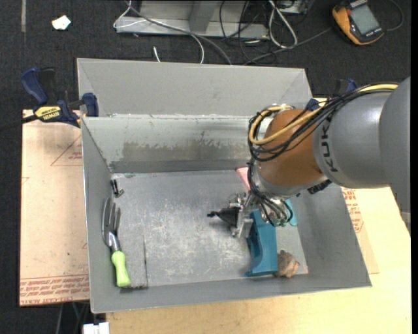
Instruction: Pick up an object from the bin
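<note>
Camera view: gripper [230, 216], state untellable, just beside teal block [262, 251]; open bin floor [183, 244] leftward.

Floor [46, 72]: dark, nearly black carpet with a coarse weave.
Scrap [61, 23]: a small white crumpled bit lying on the carpet, far left.
Cables [261, 26]: black leads looping loosely over the carpet along the far side.
Grey unit [163, 23]: flat, pale metal equipment lying beside the cables.
Handheld device [356, 19]: orange and black, on the carpet at the far right.
Light: even and soft.
</note>
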`<control>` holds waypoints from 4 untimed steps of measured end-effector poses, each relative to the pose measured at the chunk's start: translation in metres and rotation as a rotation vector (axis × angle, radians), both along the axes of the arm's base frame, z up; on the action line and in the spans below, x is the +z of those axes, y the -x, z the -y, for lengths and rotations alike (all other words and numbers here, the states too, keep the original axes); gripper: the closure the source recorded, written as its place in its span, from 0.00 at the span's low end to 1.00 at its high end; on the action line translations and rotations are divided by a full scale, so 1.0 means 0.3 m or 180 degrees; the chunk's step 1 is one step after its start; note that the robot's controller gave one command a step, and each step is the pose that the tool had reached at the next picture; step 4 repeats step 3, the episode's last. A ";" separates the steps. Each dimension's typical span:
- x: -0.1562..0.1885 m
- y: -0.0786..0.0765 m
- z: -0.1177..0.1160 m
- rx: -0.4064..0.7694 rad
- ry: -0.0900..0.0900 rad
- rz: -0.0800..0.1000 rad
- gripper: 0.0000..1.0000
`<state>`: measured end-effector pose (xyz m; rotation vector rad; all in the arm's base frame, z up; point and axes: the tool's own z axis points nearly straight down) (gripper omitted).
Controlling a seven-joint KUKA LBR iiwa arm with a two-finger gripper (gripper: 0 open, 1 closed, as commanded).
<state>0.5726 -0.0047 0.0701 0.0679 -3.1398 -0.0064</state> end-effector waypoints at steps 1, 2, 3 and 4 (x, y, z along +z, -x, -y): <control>0.001 0.000 0.000 0.0000 0.0000 0.0000 1.00; 0.199 -0.003 0.004 -0.0032 -0.0001 -0.0008 1.00; 0.451 -0.019 -0.001 -0.0100 -0.0003 -0.0010 1.00; 0.451 -0.019 -0.001 -0.0100 -0.0003 -0.0010 1.00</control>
